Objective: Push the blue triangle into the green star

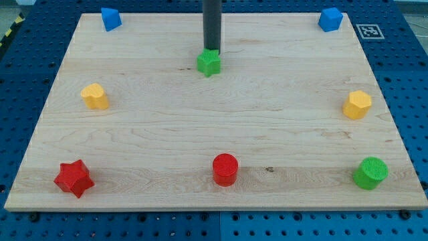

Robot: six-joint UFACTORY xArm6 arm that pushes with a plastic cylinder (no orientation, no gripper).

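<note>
My rod comes down from the view's top, its upper part cut off by the frame edge, and my tip [212, 51] sits right at the back edge of the green star [208, 63]; whether it touches I cannot tell, since the star hides the very end. My end effector is a plain rod, with nothing that parts or clamps. The blue triangle [110, 19] waits at the top left corner of the wooden surface [200, 127], well apart from the star. Counting now: two blue blocks, the triangle and a blue block [330, 19] at top right whose shape is hard to make out. Two yellow ones, a yellow block [95, 96] at left and a yellow hexagon [358, 104] at right. Two red, a red star [73, 178] bottom left and a red cylinder [225, 169] bottom centre. Two green, the star and a green cylinder [370, 173] bottom right
</note>
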